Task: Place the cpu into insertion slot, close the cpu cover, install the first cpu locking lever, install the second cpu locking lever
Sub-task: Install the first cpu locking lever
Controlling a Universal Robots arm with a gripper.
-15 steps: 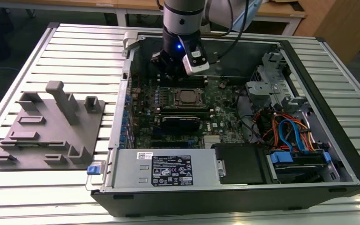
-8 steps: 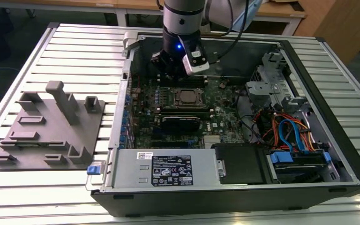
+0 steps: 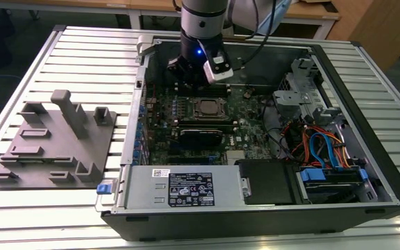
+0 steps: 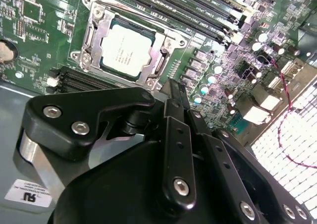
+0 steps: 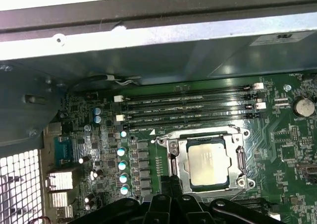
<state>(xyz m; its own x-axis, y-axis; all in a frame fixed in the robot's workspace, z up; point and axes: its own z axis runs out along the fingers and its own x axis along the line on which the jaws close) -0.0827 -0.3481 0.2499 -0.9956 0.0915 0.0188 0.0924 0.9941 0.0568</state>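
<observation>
The cpu (image 5: 208, 159) sits in the insertion slot (image 5: 203, 133), the cpu cover (image 5: 180, 164) seemingly down around it; the end effector (image 5: 172, 183) hovers just beside, pinched together, gripping nothing; likely the locking-lever stage, demanding a precise press.

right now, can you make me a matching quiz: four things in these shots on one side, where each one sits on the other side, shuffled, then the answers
Things
1. cpu
2. memory slots
3. grey fixture plate
4. blue cables

Places
A. on the slatted table, outside the computer case, at the exterior view's left
B. inside the computer case, toward the exterior view's right
C. framed by the silver cpu cover
D. long black rows beside the cpu cover

Pairs: 1-C, 2-D, 3-A, 4-B
</observation>
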